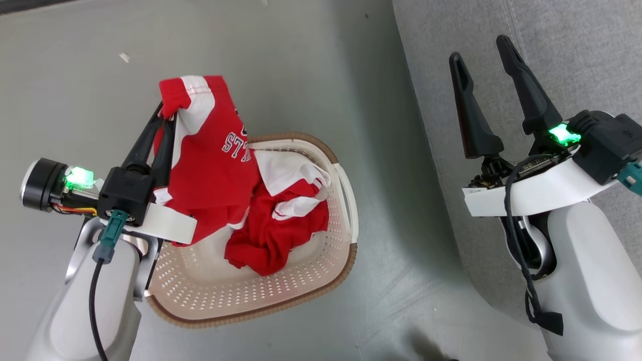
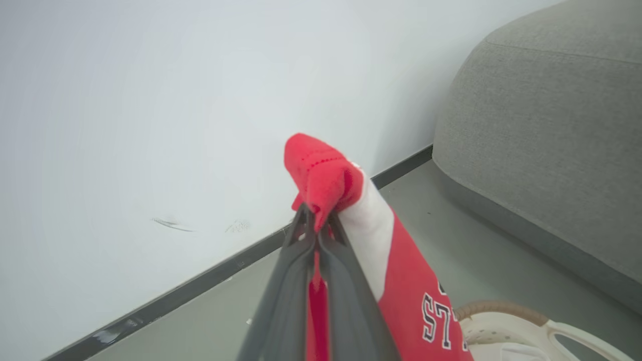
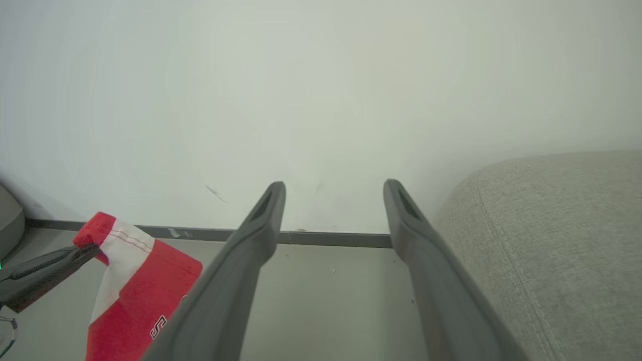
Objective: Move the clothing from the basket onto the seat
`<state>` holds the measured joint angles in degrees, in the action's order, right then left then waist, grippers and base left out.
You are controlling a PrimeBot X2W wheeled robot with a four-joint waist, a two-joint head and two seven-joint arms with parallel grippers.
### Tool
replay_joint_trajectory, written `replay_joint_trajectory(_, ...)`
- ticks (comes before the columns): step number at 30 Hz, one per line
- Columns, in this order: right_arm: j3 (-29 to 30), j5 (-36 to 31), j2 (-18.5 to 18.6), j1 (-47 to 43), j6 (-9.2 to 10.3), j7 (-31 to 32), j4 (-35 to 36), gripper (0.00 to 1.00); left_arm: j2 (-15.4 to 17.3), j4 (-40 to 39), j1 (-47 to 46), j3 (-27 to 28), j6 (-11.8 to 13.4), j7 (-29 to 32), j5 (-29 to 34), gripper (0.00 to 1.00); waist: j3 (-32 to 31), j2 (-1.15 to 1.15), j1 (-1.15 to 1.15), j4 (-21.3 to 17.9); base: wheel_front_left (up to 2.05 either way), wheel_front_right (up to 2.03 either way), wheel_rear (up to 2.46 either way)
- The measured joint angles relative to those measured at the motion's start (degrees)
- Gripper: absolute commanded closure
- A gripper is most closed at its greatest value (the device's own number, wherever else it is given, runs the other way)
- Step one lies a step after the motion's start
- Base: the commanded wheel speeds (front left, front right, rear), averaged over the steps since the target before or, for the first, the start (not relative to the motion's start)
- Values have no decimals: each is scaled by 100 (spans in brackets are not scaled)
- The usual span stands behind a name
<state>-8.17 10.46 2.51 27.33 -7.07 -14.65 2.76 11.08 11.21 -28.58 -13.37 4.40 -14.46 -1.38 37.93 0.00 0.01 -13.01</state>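
Jersey [image 1: 210, 150]: I hold it by red hem corner, left gripper [image 1: 168, 113] clamped on fabric. Long axis runs from pinched end, uppermost, down to lower end over left part of basket [image 1: 311, 281]; contact there I cannot tell. Second jersey [image 1: 276, 235]: crumpled in basket, no clear axis. Right gripper [image 1: 479, 47]: fingers spread, empty, over seat [image 1: 577, 60] edge.
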Motion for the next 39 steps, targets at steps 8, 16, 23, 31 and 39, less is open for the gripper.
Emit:
replay_joint_trajectory(8, -4, -272, 8, -8, 0, -2, -188, 0, 32, -586, 157, 24, -57, -1, -90, 100, -459, 0, 0, 251, 0, 0, 0)
replay_joint_trajectory(16, -20, -339, 18, -132, 0, -3, -364, 0, 223, -864, 218, 25, -207, -1, -155, 100, -987, 0, 0, 471, 0, 0, 0)
replay_joint_trajectory(23, -132, -354, 34, -392, 0, -3, -535, 0, 396, -1065, 219, 42, -325, -10, -153, 100, -1478, 0, 0, 628, 0, 0, 0)
replay_joint_trajectory(31, -684, -300, 148, -656, 0, -3, -706, 0, 544, -1078, 185, -52, -569, -24, -152, 100, -2052, 0, -1, 765, 0, 0, 0)
replay_joint_trajectory(39, -1215, -285, 426, -808, -1, -3, -882, 0, 480, -1068, 29, -426, -850, -24, -153, 100, -2589, 0, 0, 856, 0, 0, 0)
